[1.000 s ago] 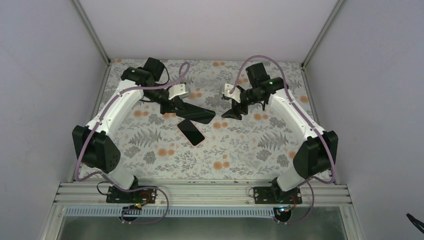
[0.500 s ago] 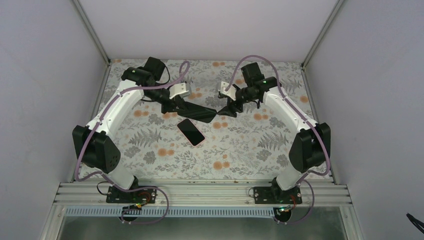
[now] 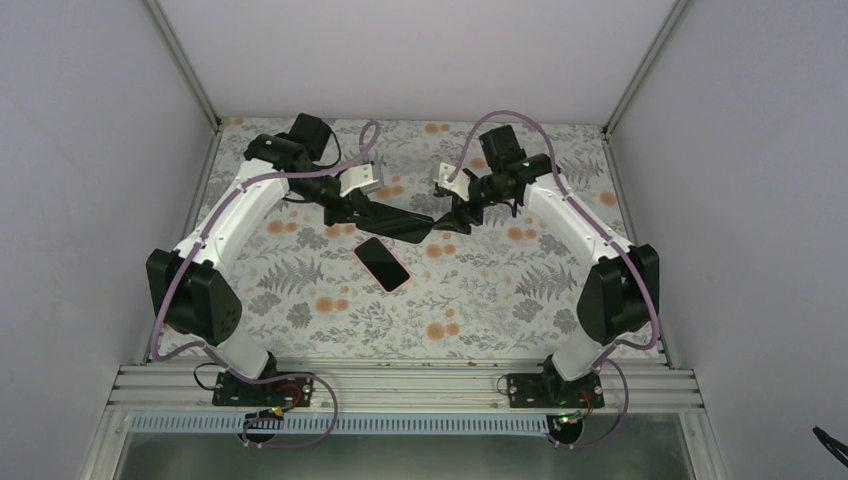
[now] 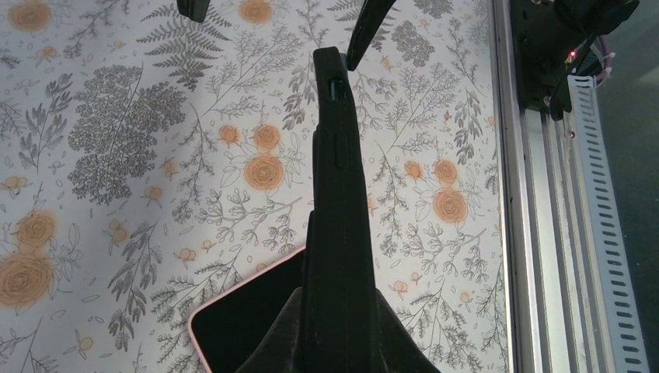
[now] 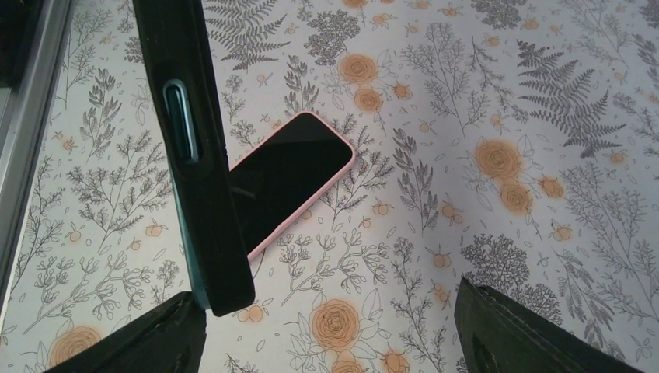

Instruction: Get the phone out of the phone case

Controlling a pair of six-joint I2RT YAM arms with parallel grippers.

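The black phone case (image 3: 400,223) is held on edge above the table, and my left gripper (image 3: 352,211) is shut on it. In the left wrist view the phone case (image 4: 334,179) runs straight out from the left gripper (image 4: 338,346). The phone (image 3: 382,264), a dark screen with a pink rim, lies flat on the floral cloth below the case, out of it. My right gripper (image 3: 455,221) stands open at the case's far end. In the right wrist view the phone case (image 5: 194,155) ends just inside the left finger of the right gripper (image 5: 330,315), with the phone (image 5: 287,175) behind.
A floral cloth (image 3: 480,300) covers the table. Grey walls close it in on three sides. An aluminium rail (image 3: 400,385) with both arm bases runs along the near edge.
My right gripper has moved left, up to the far end of the case, and its jaws have narrowed a little. The left gripper, case and phone have stayed put.
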